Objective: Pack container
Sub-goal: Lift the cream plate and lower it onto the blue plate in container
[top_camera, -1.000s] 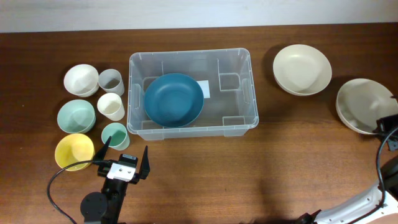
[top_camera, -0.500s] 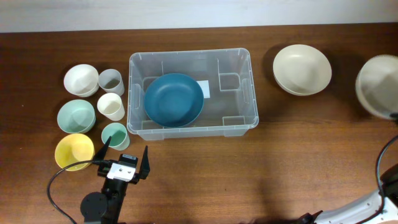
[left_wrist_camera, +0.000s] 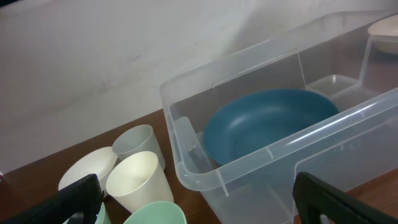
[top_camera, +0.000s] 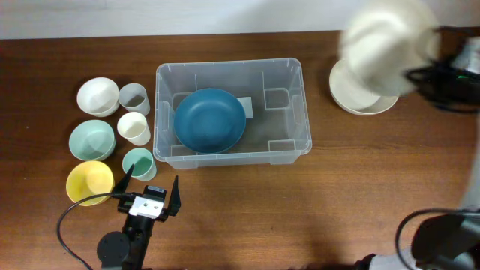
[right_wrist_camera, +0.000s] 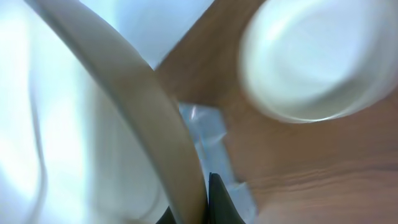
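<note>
Overhead view: the container point(top_camera: 294, 101) sat mid-worktop point(top_camera: 315, 210), long side toward the arms, with one blue bowl point(top_camera: 210, 120) flat on its floor at the left end. That left the right half free, probably for the next piece.

The right end effector point(right_wrist_camera: 208, 202) was clamped on the rim of a cream bowl point(top_camera: 384, 46). The bowl was held in the air, tilted, up by the far right edge and overlapping a second cream bowl point(top_camera: 358, 96) that rested on the worktop. A rim pinch makes sense here, since a wide shallow bowl gives two fingers nothing else to take. The bowl was heavily blurred in the overhead view, so the exact grip spot was hard to call; the wrist view showed only a dark fingertip against the rim.

The left end effector point(top_camera: 152, 184) was spread wide and empty, parked low at the near edge and facing the container's left wall — clear of the right arm's path.

Left of the container, a tight cluster waited:
- white bowl point(top_camera: 98, 95)
- grey cup point(top_camera: 133, 97)
- cream cup point(top_camera: 134, 127)
- mint bowl point(top_camera: 92, 139)
- green cup point(top_camera: 139, 163)
- yellow bowl point(top_camera: 90, 182)

Packing looked barely begun.
</note>
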`<state>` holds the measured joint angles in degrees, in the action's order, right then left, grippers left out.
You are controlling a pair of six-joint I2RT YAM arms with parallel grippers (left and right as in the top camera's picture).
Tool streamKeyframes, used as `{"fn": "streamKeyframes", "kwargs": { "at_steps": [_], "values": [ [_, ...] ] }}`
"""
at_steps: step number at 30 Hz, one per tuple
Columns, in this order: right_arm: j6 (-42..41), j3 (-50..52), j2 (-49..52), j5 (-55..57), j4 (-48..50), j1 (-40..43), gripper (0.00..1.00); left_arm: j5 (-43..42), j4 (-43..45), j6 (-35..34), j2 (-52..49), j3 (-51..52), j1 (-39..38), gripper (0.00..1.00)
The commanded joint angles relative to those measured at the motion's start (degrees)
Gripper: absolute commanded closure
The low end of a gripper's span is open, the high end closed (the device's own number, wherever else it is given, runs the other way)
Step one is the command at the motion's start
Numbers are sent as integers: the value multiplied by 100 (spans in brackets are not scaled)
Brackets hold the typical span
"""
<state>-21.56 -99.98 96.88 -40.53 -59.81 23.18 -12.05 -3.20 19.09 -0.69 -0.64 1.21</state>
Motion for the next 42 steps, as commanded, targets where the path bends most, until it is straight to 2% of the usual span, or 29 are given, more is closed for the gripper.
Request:
{"fn": "streamKeyframes", "kwargs": {
  "at_steps": [1, 7, 10, 15, 21, 27, 42],
  "values": [
    [-127, -96, -57, 885, 116, -1325, 96, -61, -31, -15, 33, 11, 35, 0],
    [-584, -96, 280, 2068, 584, -3220, 96, -61, -31, -15, 33, 11, 35, 0],
    [-820, -96, 494, 2472, 671, -3759, 96, -61, -31, -15, 33, 11, 35, 0],
    [-1047, -96, 984, 2428, 920, -4341, 96, -61, -31, -15, 33, 11, 35, 0],
    [-1185, -96, 1574, 2149, 1231, -4686, 96, -61, -31, -15, 33, 11, 35, 0],
    [-1198, -96, 1971, 2015, 1296, -4673, 96, -61, -31, -15, 33, 11, 35, 0],
    [-1198, -81, 2378, 1910, 1294, -4809, 96, -61, -31, -15, 33, 11, 35, 0]
  ]
}}
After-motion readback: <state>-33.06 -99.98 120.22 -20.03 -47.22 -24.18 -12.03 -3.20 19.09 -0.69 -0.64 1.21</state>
